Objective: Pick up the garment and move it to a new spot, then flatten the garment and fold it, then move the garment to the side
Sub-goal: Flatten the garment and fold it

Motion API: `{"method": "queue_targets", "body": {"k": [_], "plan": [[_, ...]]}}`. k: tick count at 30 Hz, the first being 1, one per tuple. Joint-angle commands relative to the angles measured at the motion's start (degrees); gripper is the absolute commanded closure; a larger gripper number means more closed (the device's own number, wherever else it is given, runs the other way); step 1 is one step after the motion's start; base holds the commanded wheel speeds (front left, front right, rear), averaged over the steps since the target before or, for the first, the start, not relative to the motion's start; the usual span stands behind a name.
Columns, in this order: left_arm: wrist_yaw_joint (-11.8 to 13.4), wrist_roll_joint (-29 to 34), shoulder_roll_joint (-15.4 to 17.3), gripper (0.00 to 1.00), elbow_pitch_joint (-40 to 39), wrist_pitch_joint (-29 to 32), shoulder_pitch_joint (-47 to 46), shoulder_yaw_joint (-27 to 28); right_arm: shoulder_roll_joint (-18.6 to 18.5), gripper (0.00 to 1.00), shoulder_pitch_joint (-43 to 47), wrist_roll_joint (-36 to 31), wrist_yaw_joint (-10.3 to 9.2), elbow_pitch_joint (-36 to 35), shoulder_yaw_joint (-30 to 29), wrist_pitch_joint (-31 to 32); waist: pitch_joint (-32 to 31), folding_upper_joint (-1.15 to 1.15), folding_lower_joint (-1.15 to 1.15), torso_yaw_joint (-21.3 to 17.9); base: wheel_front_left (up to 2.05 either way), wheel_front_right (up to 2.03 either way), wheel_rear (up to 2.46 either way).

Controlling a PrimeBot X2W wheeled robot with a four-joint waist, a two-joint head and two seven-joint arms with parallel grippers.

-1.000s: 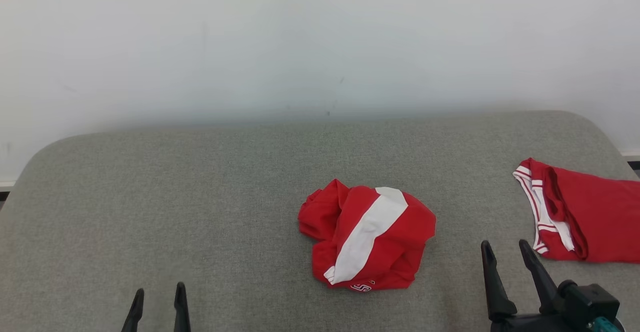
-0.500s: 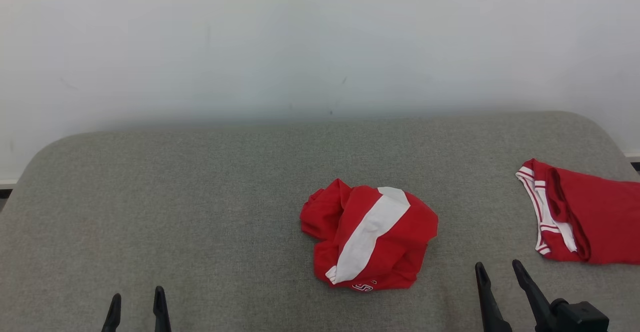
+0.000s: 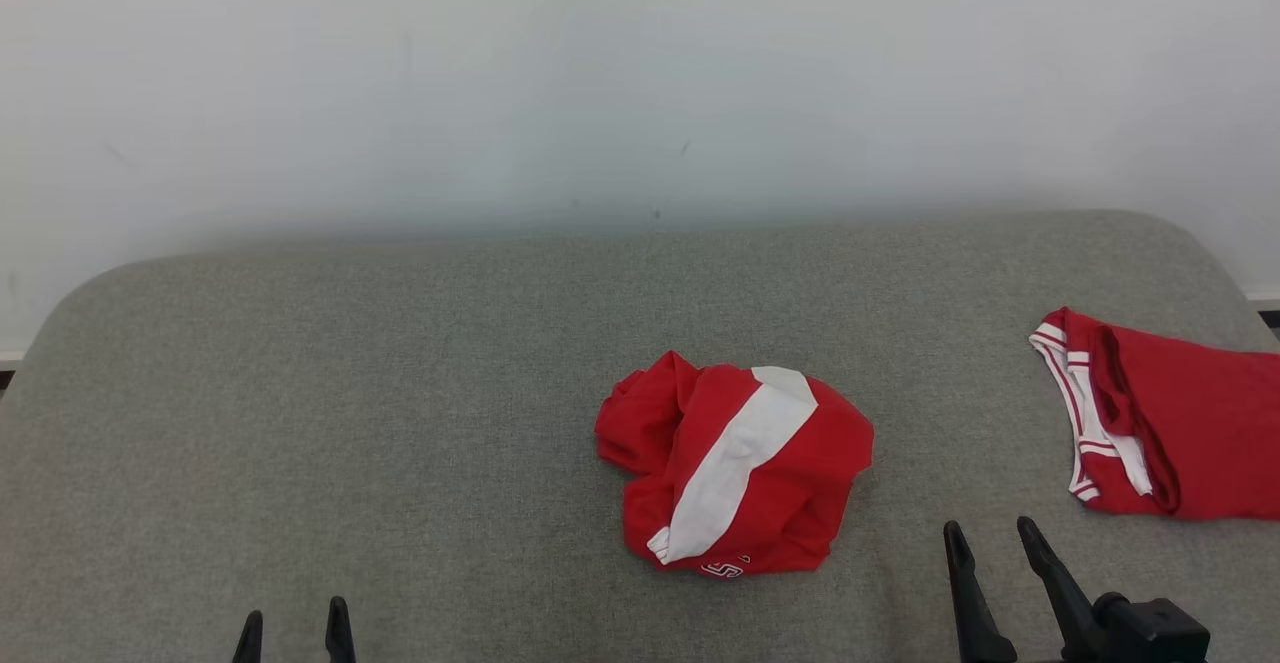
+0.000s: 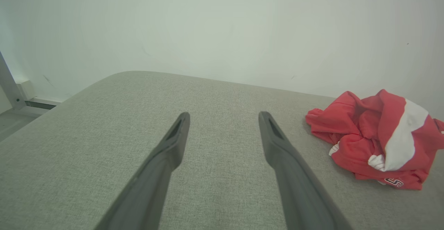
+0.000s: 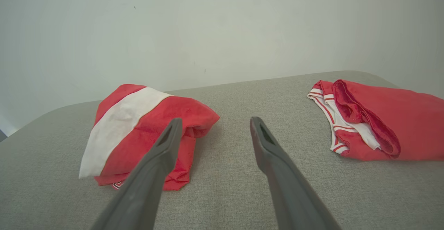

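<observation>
While left gripper point(image 3: 294, 619) and right gripper point(image 3: 988, 531) hover over the near edge of the pad point(image 3: 400, 393), jaws spread, the crumpled garment point(image 3: 735, 468) lies near the pad's middle. A shallow pinch could catch one layer only, or the wrong shirt point(image 3: 1170, 423) at the pad's right edge.

The second garment point(image 3: 1200, 423) runs off the right edge. Lettering point(image 3: 724, 570) on the crumpled garment point(image 3: 790, 463), perhaps an S, is unreadable.
</observation>
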Motion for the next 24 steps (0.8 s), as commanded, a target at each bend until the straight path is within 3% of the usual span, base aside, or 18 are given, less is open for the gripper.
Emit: {"method": "queue_targets", "body": {"k": [1,17,24], "plan": [[-0.36,-0.25,-0.25,0.0,0.53,-0.15,0.28,-0.07,0.25,0.0,-0.47,-0.22,-0.12,0.02,0.07,0.02,0.1,0.0,0.0,-0.02,0.0,0.0,0.0],[-0.36,0.0,-0.26,0.0,1.22,0.28,-0.27,-0.76,0.45,0.0,-1.03,-0.17,-0.12,-0.47,0.55,0.38,0.94,0.0,0.0,-0.63,0.0,0.0,0.0],[-3.07,-1.96,0.6,0.0,1.6,5.97,-3.0,-3.09,0.26,0.0,-2.28,0.31,-0.12,-0.36,1.82,0.43,2.21,0.0,0.0,-3.91,0.0,0.0,0.0]]}}
